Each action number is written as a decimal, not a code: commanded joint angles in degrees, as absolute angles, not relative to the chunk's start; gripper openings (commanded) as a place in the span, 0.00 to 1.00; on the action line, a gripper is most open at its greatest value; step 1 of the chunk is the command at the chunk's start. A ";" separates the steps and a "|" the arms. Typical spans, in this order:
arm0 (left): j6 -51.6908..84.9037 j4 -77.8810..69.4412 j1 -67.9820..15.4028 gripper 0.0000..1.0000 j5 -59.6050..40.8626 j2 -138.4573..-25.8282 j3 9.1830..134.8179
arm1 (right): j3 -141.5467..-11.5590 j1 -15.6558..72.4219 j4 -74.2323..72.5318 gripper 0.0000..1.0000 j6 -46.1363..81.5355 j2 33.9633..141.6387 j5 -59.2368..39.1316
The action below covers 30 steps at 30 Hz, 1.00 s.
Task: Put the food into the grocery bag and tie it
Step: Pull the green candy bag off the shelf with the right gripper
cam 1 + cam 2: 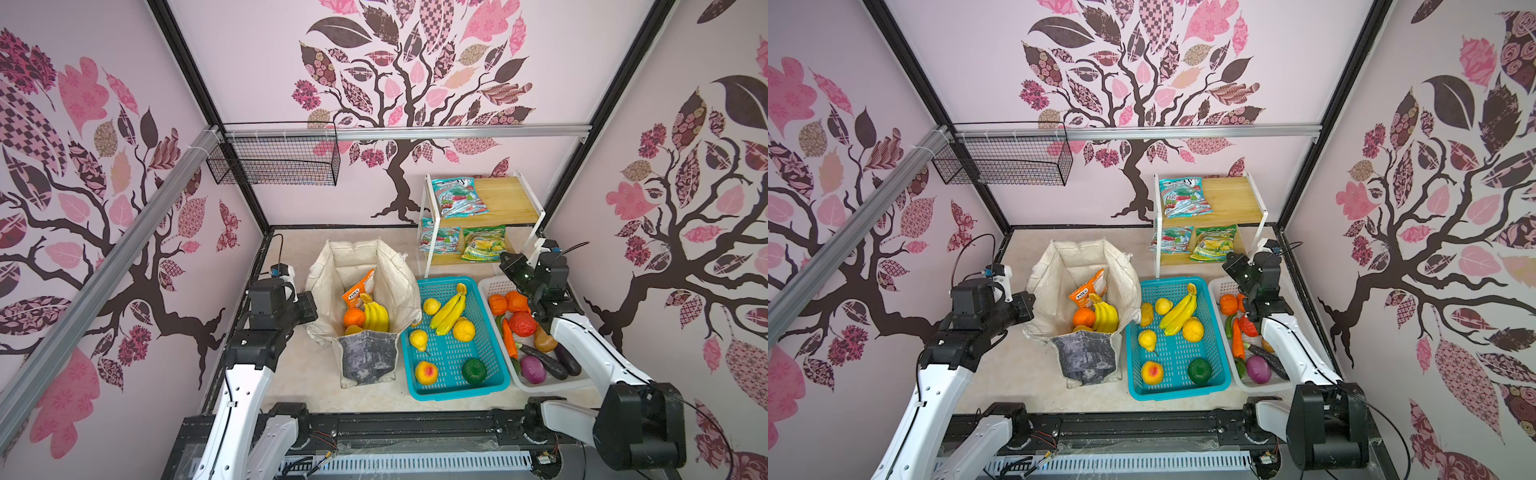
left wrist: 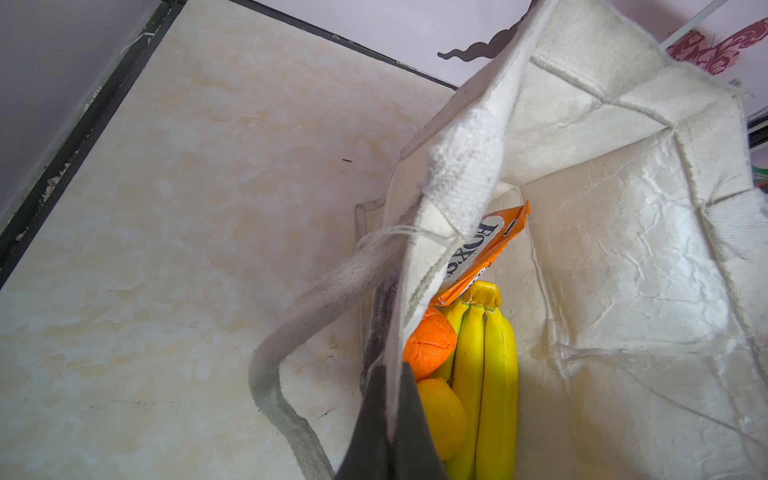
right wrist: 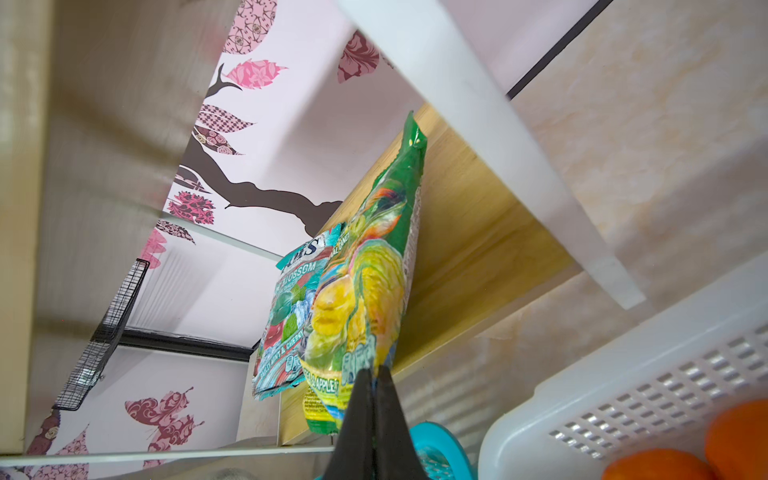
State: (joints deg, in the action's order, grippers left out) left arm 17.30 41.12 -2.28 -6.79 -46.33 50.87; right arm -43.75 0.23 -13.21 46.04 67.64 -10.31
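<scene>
A pale marbled table carries four things. A cream cloth bag stands upright at the tips of the left claw. A teal basket sits between the two claws, just beside the bag. A white basket lies under the right claw. Just ahead of that claw stands a white-framed wooden shelf. Its top board holds a blue-red packet. Its lower board holds a second blue-red packet beside a green-yellow packet, which meets the claw's tip.

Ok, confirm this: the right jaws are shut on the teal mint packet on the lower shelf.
Wrong packet: the right jaws are shut on the green-yellow packet, beside the teal packet on the lower shelf. The right wrist view shows it.
</scene>
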 commanded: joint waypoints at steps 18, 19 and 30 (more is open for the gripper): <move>16.44 39.40 -2.09 0.00 -7.89 -46.10 49.58 | -57.46 0.02 8.75 0.00 37.55 55.67 -19.42; 16.45 39.38 -2.06 0.00 -7.82 -46.07 49.55 | -57.39 0.00 9.02 0.00 37.54 54.98 -19.55; 16.52 39.38 -2.10 0.00 -7.64 -45.95 49.51 | -58.37 6.95 15.11 0.00 39.61 47.92 -21.65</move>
State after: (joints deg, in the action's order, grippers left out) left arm 17.30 41.12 -2.26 -7.20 -46.33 50.87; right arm -55.13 4.03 14.52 39.64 50.57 -21.61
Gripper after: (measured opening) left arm 0.047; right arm 0.044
